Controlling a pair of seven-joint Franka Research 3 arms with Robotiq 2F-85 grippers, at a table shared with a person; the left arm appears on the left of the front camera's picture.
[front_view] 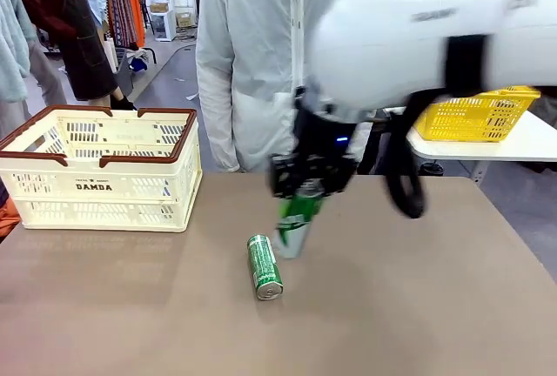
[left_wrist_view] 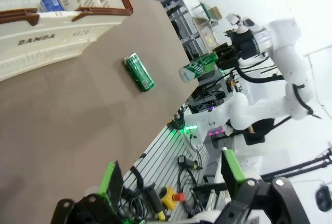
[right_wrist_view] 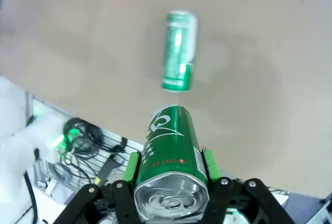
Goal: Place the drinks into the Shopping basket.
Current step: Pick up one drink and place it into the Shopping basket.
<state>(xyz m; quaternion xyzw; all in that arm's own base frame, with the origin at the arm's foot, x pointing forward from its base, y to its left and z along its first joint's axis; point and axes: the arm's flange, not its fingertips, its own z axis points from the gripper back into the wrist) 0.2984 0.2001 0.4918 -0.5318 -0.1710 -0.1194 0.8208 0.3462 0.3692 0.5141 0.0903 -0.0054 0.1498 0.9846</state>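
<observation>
My right gripper [front_view: 305, 177] is shut on a green can [front_view: 296, 219], which hangs tilted just above the middle of the table. In the right wrist view this can [right_wrist_view: 174, 156] sits between the green pads [right_wrist_view: 132, 166]. A second green can [front_view: 264, 265] lies on its side on the table just left of the held one, and appears in the right wrist view [right_wrist_view: 179, 50]. The cream Shopping basket [front_view: 100, 186] stands at the far left, with a blue can [left_wrist_view: 52, 1] inside it. My left gripper [left_wrist_view: 171, 177] is open and empty, off the table's near edge.
A person in a white coat [front_view: 252, 63] stands at the far edge of the table, behind the right arm. A yellow mesh basket [front_view: 474, 115] rests on a separate white table at the back right. Cables and gear lie below the table's near edge [left_wrist_view: 171, 182].
</observation>
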